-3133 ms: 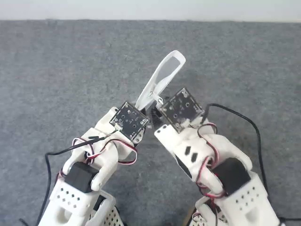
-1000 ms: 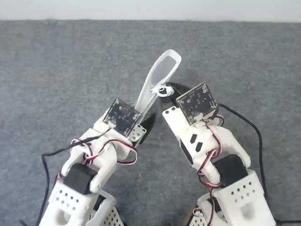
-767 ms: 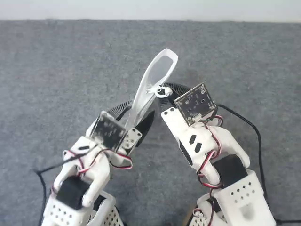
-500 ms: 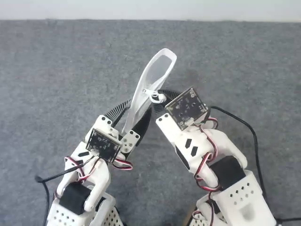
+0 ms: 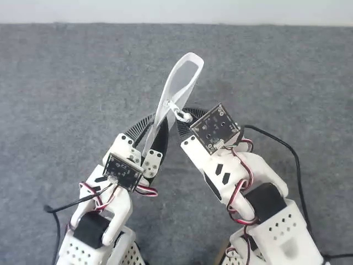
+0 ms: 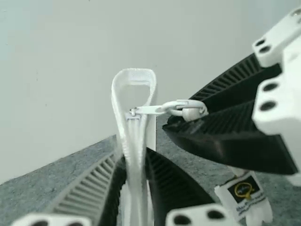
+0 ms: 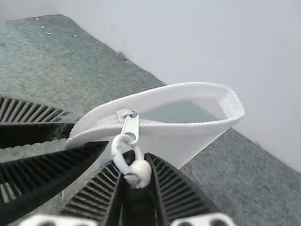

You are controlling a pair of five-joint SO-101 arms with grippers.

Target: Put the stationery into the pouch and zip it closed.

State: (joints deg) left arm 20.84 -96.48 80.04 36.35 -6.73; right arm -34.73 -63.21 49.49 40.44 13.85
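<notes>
A white translucent pouch (image 5: 179, 83) stands tilted in the air between my two arms. My left gripper (image 5: 153, 136) is shut on the pouch's lower end; in the left wrist view the pouch edge (image 6: 135, 136) rises from between its black fingers (image 6: 94, 188). My right gripper (image 5: 185, 118) is shut on the white ring of the zipper pull (image 5: 177, 112), beside the pouch's middle. The right wrist view shows the pull (image 7: 127, 125) hanging from the pouch (image 7: 183, 120) into my right gripper (image 7: 136, 181). What is inside the pouch cannot be seen.
A grey carpet-like table top (image 5: 66, 88) spreads all around, ending at a pale wall (image 5: 176, 11) at the back. A black cable (image 5: 289, 152) loops by the right arm, and another (image 5: 55, 212) by the left arm.
The left arm has risen a little with the pouch's lower end. The pouch's top has swung left. The right gripper has closed on the zipper pull.
</notes>
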